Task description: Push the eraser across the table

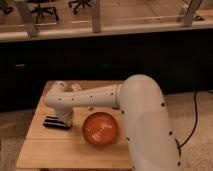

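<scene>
The eraser [53, 122], a flat black block with pale stripes, lies on the left part of the light wooden table [55, 147]. My white arm reaches across the table from the right and bends down at its left end. The gripper [64, 118] is down at the eraser's right end, touching or right beside it, and partly hides it.
An orange bowl [100, 129] stands on the table just right of the eraser, under my arm. A dark wall and a glass partition with office chairs behind it stand past the table. A black cable [192, 125] runs over the floor at the right.
</scene>
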Motion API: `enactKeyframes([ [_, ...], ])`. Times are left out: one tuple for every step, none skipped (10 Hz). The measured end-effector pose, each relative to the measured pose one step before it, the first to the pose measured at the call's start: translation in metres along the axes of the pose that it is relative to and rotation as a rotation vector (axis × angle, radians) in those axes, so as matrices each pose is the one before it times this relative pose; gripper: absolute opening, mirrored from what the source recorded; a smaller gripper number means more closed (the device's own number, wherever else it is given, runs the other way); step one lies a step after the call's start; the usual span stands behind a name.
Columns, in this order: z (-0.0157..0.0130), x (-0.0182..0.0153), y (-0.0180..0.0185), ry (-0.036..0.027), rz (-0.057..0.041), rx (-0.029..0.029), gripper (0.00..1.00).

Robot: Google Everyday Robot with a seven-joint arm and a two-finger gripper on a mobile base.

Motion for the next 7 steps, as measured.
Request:
enactKeyframes([
  [0.00006, -0.00035, -0.0006, 0.00067, -0.00147, 0.00035, 0.02],
  [0.00116, -0.00078, -0.00306, 0.00477, -0.00621, 0.00204, 0.02],
  [0.0, 0.00101, 0.00114, 0.00013, 0.00226, -0.00007, 0.02],
  [-0.00031, -0.00112, -0.00082, -0.00025, -0.00237, -0.00043, 0.02],
  [-0.00004, 0.00041, 0.00035, 0.00033, 0.0007, -0.00026, 0.02],
  [0.0005, -0.00104, -0.00279, 0.0029, -0.00549, 0.00076, 0.02],
  [0.0015, -0.00029, -0.00361, 0.00759, -0.01106, 0.00151, 0.02],
])
